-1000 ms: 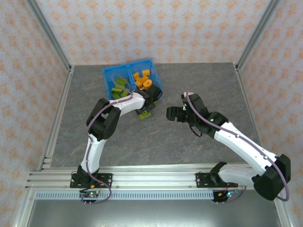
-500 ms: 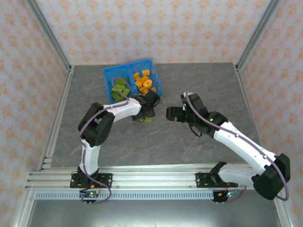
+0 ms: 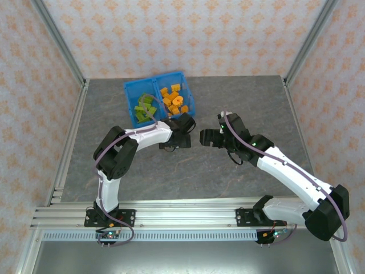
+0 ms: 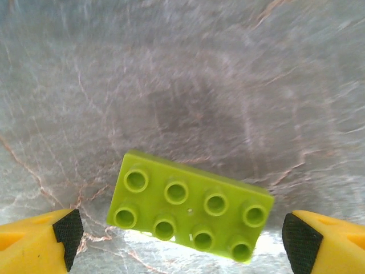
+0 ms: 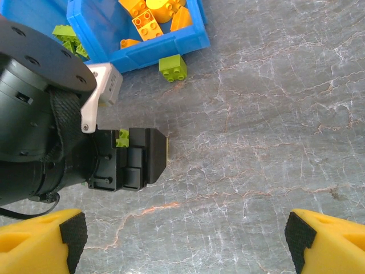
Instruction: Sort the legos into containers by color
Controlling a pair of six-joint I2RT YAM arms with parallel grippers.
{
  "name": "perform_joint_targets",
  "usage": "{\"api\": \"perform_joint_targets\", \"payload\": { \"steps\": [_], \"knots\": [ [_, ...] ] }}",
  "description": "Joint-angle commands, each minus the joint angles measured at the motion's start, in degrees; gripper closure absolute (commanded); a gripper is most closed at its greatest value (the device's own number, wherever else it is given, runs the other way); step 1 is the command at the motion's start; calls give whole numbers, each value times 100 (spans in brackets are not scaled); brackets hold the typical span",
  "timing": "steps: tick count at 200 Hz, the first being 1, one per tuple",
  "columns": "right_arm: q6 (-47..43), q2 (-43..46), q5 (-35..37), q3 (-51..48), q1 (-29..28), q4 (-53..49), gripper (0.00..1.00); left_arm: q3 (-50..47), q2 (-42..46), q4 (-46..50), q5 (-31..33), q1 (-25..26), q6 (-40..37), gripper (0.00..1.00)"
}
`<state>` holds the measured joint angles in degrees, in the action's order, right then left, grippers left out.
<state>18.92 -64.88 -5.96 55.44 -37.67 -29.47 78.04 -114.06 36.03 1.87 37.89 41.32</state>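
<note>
A lime-green eight-stud lego (image 4: 188, 208) lies flat on the grey table. My left gripper (image 4: 183, 238) stands open over it, its pads (image 4: 68, 231) well clear of both ends. From above, the left gripper (image 3: 173, 141) hangs just in front of the blue bin (image 3: 130, 91). Green legos (image 3: 145, 107) fill the bin's left container and orange legos (image 3: 172, 98) the right one. A small green lego (image 5: 173, 67) sits on the table against the bin's wall (image 5: 154, 50). My right gripper (image 3: 206, 137) is open and holds nothing, to the right of the left one.
Metal frame posts and patterned walls enclose the grey table (image 3: 239, 103). The left arm's black wrist (image 5: 114, 162) lies close to the left of my right gripper (image 5: 185, 240). Bare table stretches to the right and toward the near edge.
The left gripper has opened wide and shifted a little toward the near edge, over the green lego. The right arm has not moved.
</note>
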Motion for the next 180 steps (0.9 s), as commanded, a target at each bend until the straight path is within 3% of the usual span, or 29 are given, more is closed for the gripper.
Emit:
{"api": "perform_joint_targets", "payload": {
  "steps": [1,19,32,46,71,94,110,180],
  "knots": [
    [77,79,7,76,23,-167,9,-22,-198,-21,68,15,190,9],
    [68,111,31,107,22,-221,9,56,-404,-7,-62,15,68,16],
    [68,155,73,91,18,-242,9,21,-475,-35,-112,17,69,27],
    [97,187,98,68,23,-240,8,-45,-479,-44,-133,17,82,34],
    [33,169,-322,70,18,-256,8,-161,-338,-24,-110,17,102,43],
    [-189,24,-1307,182,23,-452,4,-218,33,-20,33,1,127,44],
    [-206,-104,-1626,305,18,-721,6,-193,318,4,147,-42,131,45],
    [75,314,-1292,116,23,-362,4,103,1861,494,1205,-674,-109,46]
  ]
}}
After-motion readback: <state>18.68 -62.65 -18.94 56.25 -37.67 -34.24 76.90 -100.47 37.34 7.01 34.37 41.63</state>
